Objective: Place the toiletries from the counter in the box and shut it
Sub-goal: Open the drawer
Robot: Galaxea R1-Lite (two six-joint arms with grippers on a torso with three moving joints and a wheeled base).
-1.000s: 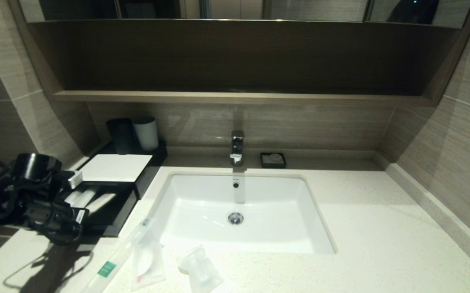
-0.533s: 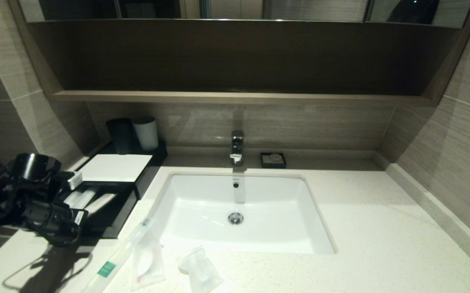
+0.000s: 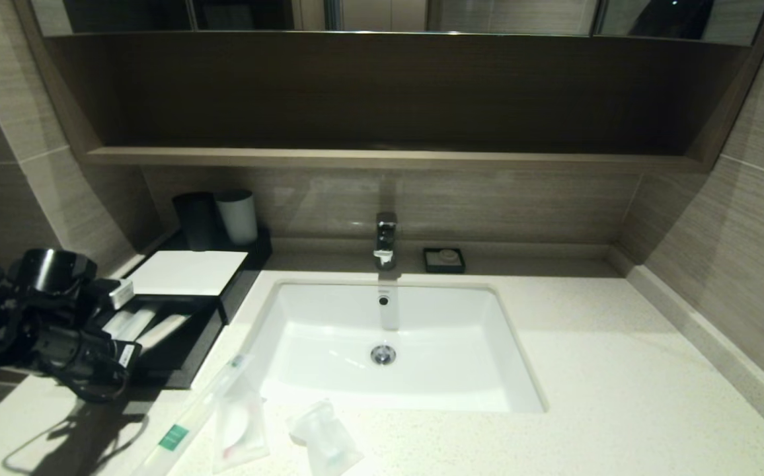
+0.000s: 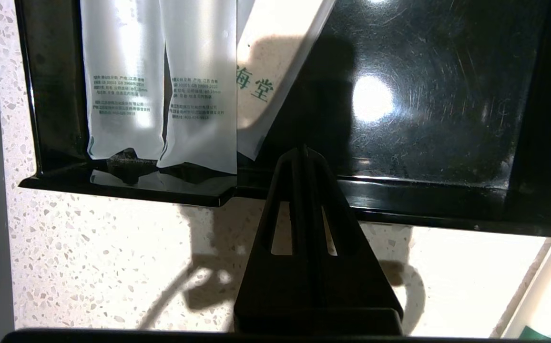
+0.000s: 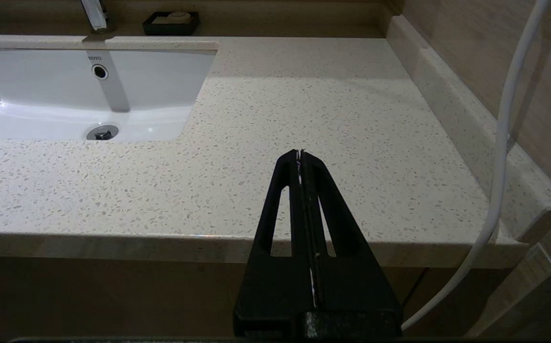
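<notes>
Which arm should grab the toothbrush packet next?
Left. The left gripper, shut and empty, sits at the open box, beside the toothbrush packet; the right gripper is off past the basin's far side.

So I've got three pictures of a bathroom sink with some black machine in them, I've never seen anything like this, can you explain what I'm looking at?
It is a two-armed robot tidying a hotel-style counter. The wide picture comes from a camera on its head, looking down at the basin. The other two come from cameras on its wrists, looking out over each hand.

The left hand is shut and holds nothing; it hovers at the front edge of the black box, whose drawer is pulled out with white packets already inside. The right hand is also shut and empty, parked off the counter's front edge.

In front of the basin lie three clear packets: a long toothbrush packet with a green label and two small flat packets.
</notes>
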